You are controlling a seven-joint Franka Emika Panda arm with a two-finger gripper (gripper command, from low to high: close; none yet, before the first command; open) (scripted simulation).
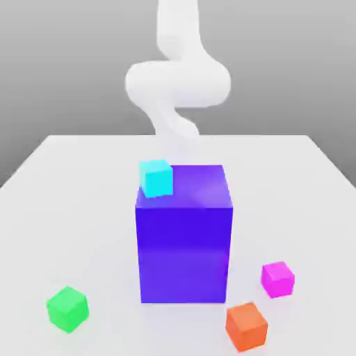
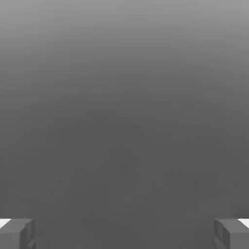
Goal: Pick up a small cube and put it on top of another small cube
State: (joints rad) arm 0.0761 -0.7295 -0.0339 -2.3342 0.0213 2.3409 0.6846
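Nothing is being carried yet; the pickup is looking like the step in hand. Nearest in the exterior view, the orange cube (image 1: 246,325) is sitting at the front edge of the worktop (image 1: 69,181), and the green cube (image 1: 67,308) is waiting well apart, toward that view's left. Just behind the orange one, the pink cube (image 1: 278,279) is resting on the worktop, beside the lower corner of the purple block (image 1: 184,240) on that view's right. Atop the block, a cyan cube (image 1: 156,176) is perching toward the near corner on the left. Behind it the white arm (image 1: 177,83) is looming high, well above everything. In the hand view the end effector (image 2: 124,233) is standing released, fingers (image 2: 17,232) spread wide with nothing between them. The next move is probably calling for a swing toward the pink cube, a descent straddling it, then a clench, steering clear of the block and the orange neighbour. The worktop is plain pale, the room beyond flat grey.
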